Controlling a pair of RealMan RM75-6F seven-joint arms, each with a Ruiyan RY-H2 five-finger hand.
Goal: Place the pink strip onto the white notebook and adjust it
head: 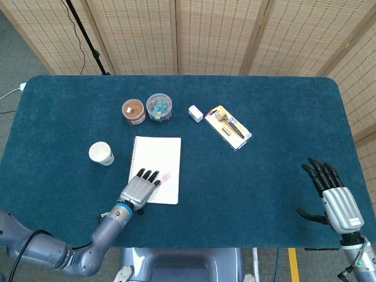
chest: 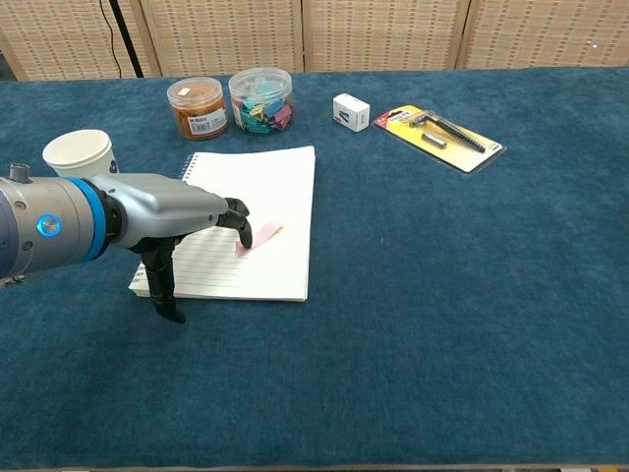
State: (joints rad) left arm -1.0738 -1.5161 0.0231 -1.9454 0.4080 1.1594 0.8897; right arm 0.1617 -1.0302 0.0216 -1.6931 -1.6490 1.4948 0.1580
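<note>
Nearest the table's front edge, the left hand point(chest: 182, 211) lies flat over the white notebook point(chest: 270, 187), fingers spread, holding nothing, fingertips by the pink strip point(chest: 259, 237) lying near its right edge. The right hand point(head: 335, 197) hovers open at the front right corner. Farther back stands a paper cup point(head: 101, 153).

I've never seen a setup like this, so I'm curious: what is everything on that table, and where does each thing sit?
Table: one, dark blue cloth, fills the view.
Notebook: one, white, spiral-bound, left of centre.
Strip: one, pink, lying on the notebook.
Paper cup: one, white, left of the notebook.
Jars: two, behind the notebook; one with brown contents, one with coloured clips.
Small box: one, white, right of the jars.
Blister pack: one, yellow-backed, holding a dark tool.
Left hand: grey and black, fingertips at the strip.
Right hand: open, near right corner.
</note>
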